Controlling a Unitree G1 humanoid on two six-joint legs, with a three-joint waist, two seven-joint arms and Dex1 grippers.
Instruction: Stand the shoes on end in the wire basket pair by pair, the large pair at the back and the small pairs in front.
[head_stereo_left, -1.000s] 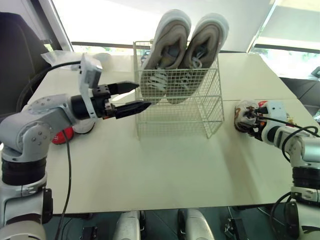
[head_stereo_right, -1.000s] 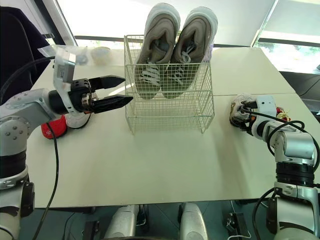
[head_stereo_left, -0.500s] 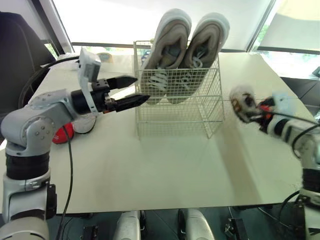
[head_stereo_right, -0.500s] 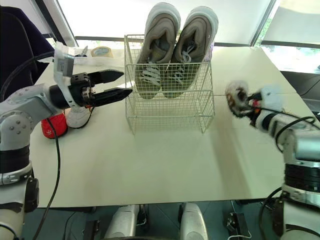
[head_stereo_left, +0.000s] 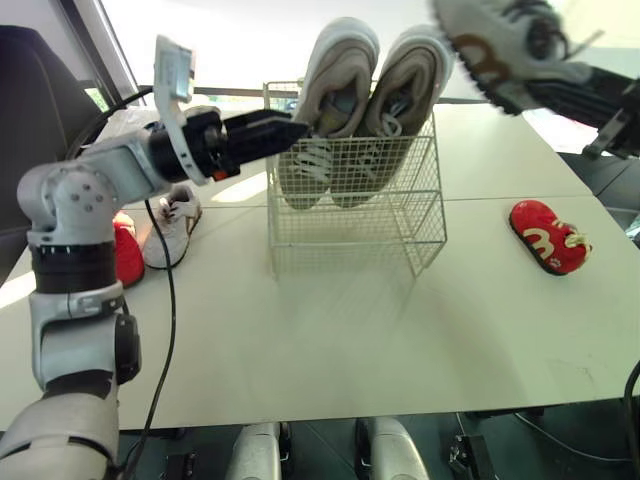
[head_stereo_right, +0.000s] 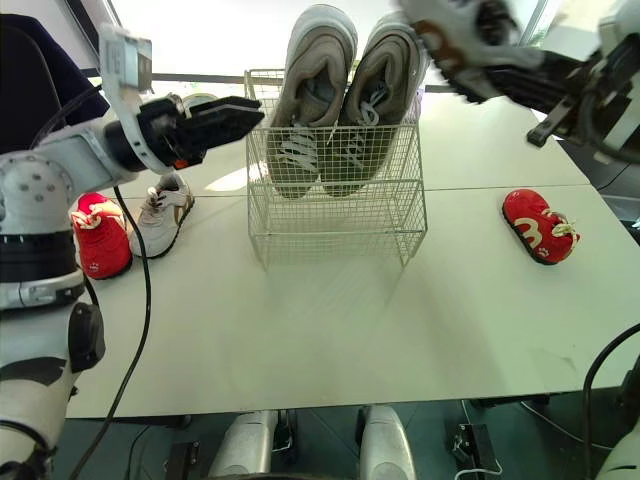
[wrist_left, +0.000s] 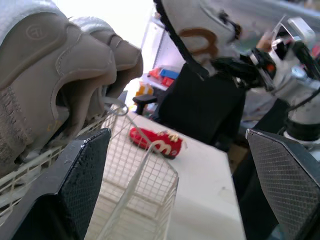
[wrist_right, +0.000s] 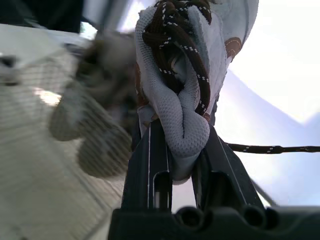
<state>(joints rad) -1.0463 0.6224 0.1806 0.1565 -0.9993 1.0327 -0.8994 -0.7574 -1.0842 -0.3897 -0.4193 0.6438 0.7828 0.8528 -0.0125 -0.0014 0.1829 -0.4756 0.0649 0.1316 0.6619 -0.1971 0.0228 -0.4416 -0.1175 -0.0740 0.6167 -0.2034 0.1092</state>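
Note:
The wire basket (head_stereo_left: 352, 232) stands mid-table with the large grey pair (head_stereo_left: 372, 95) on end at its back, toes down. My right gripper (wrist_right: 177, 142) is shut on a small white shoe with brown trim (head_stereo_left: 497, 52), held high in the air to the right of the basket. My left gripper (head_stereo_right: 255, 113) is open beside the basket's upper left rim, holding nothing. One small red shoe (head_stereo_left: 545, 237) lies on the table right of the basket. Left of the basket lie another red shoe (head_stereo_right: 97, 235) and a small white shoe (head_stereo_right: 163, 215).
A tape roll (head_stereo_right: 203, 100) sits at the table's far left. A seam (head_stereo_left: 520, 198) runs across the tabletop behind the red shoe. The front half of the table (head_stereo_left: 350, 340) is bare, and the basket's front section holds no shoes.
My right gripper has lifted the white shoe off the table and swung it up high to the right of the basket, uncovering the red shoe. My left gripper rose towards the basket's top rim.

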